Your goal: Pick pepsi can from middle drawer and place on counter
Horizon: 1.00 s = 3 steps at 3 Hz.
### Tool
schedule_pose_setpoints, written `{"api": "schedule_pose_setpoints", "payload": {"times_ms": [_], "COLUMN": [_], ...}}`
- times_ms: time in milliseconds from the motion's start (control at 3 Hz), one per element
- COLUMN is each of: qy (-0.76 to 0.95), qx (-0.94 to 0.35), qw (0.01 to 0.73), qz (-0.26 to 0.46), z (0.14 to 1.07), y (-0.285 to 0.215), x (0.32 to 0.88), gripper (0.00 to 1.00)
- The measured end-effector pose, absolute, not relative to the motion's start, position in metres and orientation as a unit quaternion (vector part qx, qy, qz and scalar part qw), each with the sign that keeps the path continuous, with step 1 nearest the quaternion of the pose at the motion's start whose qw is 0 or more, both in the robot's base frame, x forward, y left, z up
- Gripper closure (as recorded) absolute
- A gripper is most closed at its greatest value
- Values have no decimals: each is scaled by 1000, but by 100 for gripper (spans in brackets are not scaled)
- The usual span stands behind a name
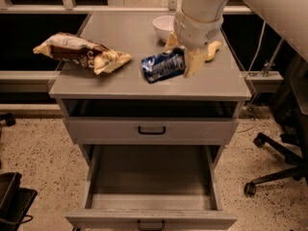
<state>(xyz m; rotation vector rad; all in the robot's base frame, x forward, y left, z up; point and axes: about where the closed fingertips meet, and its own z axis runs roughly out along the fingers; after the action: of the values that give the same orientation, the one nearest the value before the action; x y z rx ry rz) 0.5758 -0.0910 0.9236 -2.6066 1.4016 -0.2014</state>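
Observation:
My gripper (180, 61) is shut on the pepsi can (162, 66), a dark-blue can with white lettering held on its side. The can is over the counter (120, 78), near its middle and toward the front; I cannot tell whether it touches the top. The cream fingers (193, 61) clamp the can's right end. The white arm reaches down from the upper right. The middle drawer (151, 196) is pulled wide open below, and its grey inside shows nothing in it. Its dark handle sits at the bottom edge.
A brown-and-yellow snack bag (82, 53) lies on the counter's left. A white bowl (164, 27) stands at the back, partly behind the arm. A yellow sponge (213, 49) lies right of the gripper. The upper drawer front (151, 129) is shut. An office chair base (274, 172) stands at right.

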Motion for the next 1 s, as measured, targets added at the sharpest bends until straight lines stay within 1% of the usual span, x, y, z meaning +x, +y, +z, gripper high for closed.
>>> {"api": "schedule_pose_setpoints", "payload": {"times_ms": [333, 667, 1000], "qy": [454, 463, 486], "qx": [-883, -870, -844], "qw": [105, 164, 226], "qz": [-55, -44, -35], "z": [927, 932, 931], "y": [-85, -81, -82], "x": [622, 659, 682], "gripper": [100, 100, 100]}}
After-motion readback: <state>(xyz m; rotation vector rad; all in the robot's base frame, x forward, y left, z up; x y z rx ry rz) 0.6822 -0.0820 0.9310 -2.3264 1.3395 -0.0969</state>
